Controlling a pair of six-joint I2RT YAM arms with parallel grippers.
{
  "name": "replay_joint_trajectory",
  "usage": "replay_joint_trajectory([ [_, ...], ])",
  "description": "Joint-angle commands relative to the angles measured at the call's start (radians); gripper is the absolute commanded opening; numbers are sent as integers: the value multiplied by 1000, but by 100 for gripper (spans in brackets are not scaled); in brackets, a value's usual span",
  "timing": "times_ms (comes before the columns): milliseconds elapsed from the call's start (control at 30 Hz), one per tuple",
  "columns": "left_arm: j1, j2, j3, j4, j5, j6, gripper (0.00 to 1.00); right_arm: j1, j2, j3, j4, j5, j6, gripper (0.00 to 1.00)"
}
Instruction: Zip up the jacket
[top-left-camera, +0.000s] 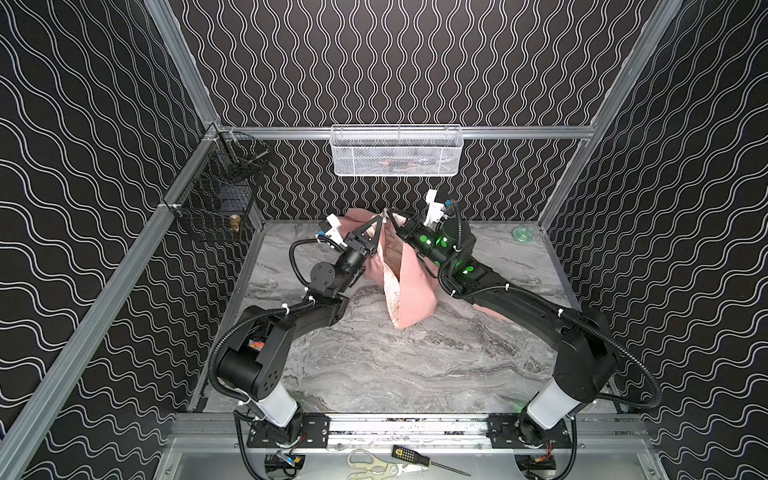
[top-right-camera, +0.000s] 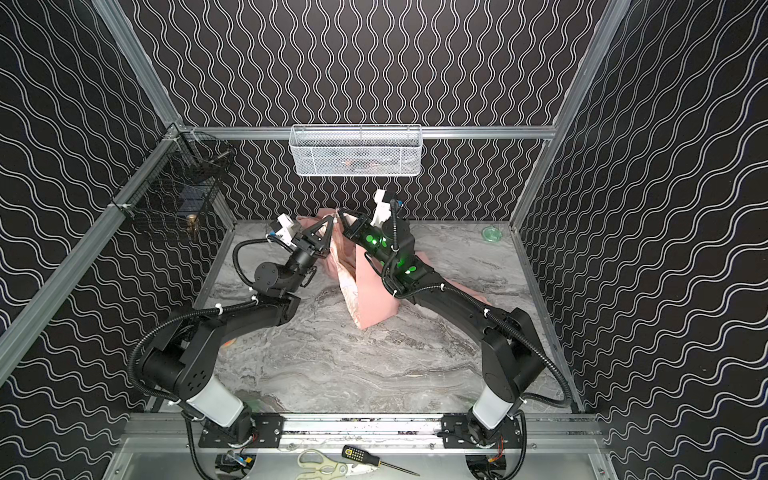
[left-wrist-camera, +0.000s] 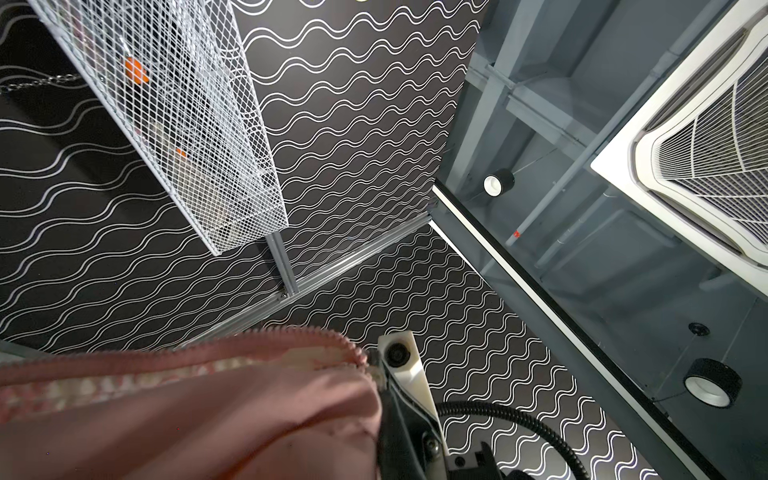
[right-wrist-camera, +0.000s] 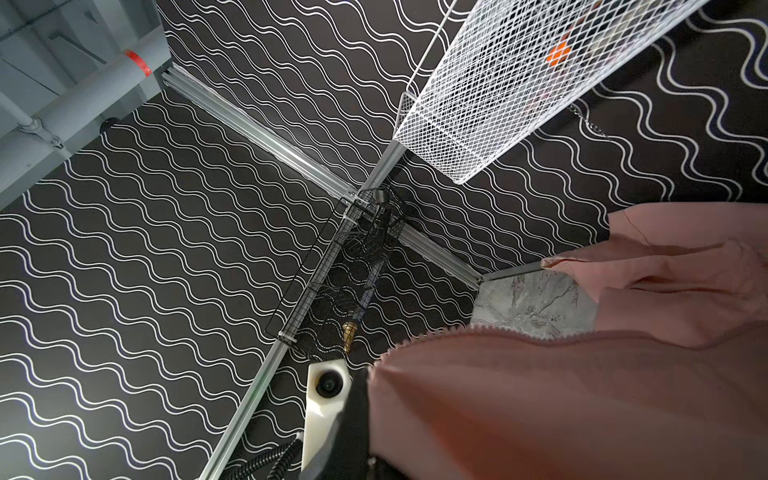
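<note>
Boxed in by black walls with white wavy lines, framed in aluminium rails. Grey marbled tabletop below. White mesh basket hung on the back rail, black wire basket on the left. Overhead, grey ceiling with a white vent grille.

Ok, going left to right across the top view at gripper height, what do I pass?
Black wire basket → left gripper → right gripper → small green dish. Both grippers are shut on the lifted jacket, which spreads under them, so it has no clear place in the order.
</note>
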Motion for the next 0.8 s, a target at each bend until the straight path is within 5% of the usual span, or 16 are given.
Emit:
replay_joint_trajectory([
  [0,1,4,13,68,1,-15,0,5,-16,-7,52,-21,-14,0],
  [767,3,12,36,67,-4,-36,0,17,-70,-74,21,-51,-53,0],
])
